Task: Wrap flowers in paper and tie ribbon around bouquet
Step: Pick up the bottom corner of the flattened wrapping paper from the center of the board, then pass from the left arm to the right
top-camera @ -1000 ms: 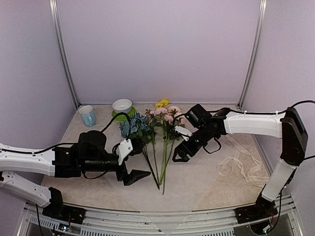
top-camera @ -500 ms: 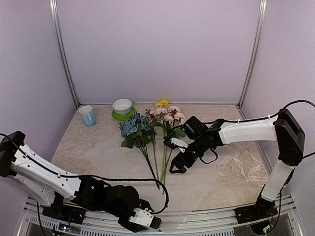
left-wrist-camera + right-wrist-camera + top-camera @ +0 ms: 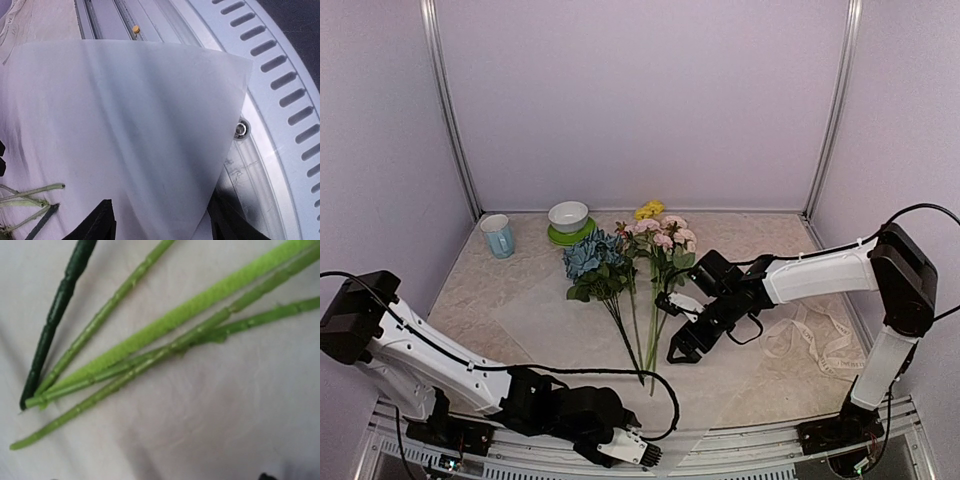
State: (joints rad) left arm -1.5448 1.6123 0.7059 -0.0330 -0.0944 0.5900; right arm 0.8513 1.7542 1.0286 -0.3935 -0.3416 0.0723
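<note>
Left tool (image 3: pixel 162 212), jaws wide, straddles a corner of the paper (image 3: pixel 125 125) overhanging the surface (image 3: pixel 770 390). Right tool (image 3: pixel 675 335), also wide, hovers above the stems of the flowers (image 3: pixel 165 325).

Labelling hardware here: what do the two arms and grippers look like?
The left arm and right arm have white tubular links, black joint housings and loose black cables alongside. The left gripper and right gripper have black fingers with a white block behind.

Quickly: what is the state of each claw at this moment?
Left claw: open, fingers either side of the paper corner, not clamped.
Right claw: open, holding nothing, over the flower stems.
</note>
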